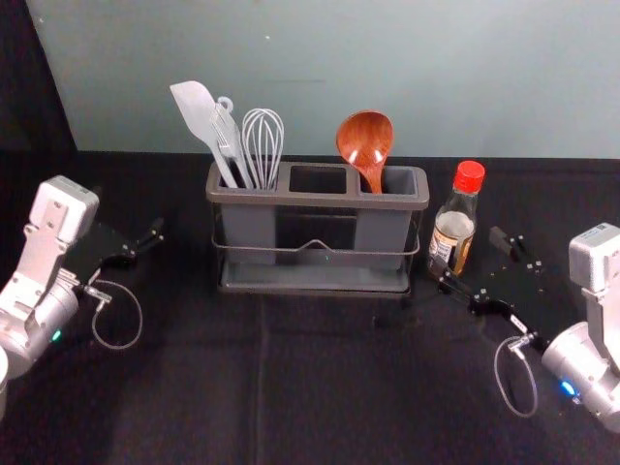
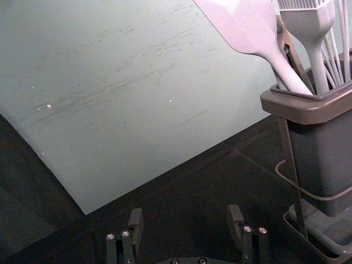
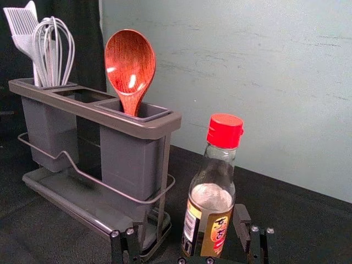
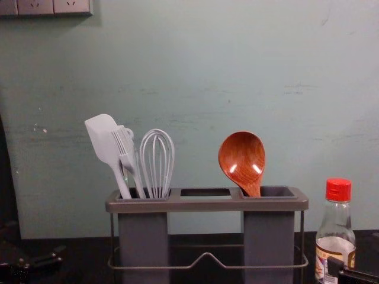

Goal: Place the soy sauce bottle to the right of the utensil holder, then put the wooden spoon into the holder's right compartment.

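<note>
Straddling soy sauce bottle [image 1: 452,227] with my right gripper [image 1: 467,248], fingers released | bottle: right of holder [image 1: 320,201]; label [image 3: 219,228] characters unclear | wooden spoon [image 1: 365,140]: holder's right compartment [image 4: 269,234] | my left gripper [image 1: 129,210]: left of holder, fingers apart

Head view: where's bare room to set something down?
Bare: cloth in front of the holder; a strip from the left gripper to the holder's left end; its middle slot. Crowded: right of the holder, where the bottle stands between the right gripper's fingers; the left compartment, with utensils.
</note>
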Action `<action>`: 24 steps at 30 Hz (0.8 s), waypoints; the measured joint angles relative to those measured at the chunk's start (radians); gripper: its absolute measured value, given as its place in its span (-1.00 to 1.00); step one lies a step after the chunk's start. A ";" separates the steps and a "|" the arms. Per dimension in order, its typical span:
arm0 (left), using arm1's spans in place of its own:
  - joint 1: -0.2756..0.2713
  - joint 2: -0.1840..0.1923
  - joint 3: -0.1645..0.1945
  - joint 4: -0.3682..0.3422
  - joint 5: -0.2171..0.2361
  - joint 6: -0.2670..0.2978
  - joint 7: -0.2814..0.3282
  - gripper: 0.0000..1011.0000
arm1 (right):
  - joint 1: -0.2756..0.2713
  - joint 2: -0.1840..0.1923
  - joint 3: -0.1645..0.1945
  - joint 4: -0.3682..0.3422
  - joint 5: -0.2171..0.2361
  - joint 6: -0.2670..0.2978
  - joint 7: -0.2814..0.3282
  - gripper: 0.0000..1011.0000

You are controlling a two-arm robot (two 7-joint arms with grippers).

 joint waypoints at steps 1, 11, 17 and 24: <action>0.000 0.000 0.000 0.000 0.000 0.000 0.000 0.99 | 0.000 0.000 0.000 0.000 0.000 0.000 0.000 0.98; 0.000 0.000 0.000 0.000 0.000 0.000 0.000 0.99 | 0.000 0.000 0.000 0.000 0.000 0.000 0.000 0.98; 0.000 0.000 0.000 0.000 0.000 0.000 0.000 0.99 | 0.000 0.000 0.000 0.000 0.000 0.000 0.000 0.98; 0.000 0.000 0.000 0.000 0.000 0.000 0.000 0.99 | 0.000 0.000 0.000 0.000 0.000 0.000 0.000 0.98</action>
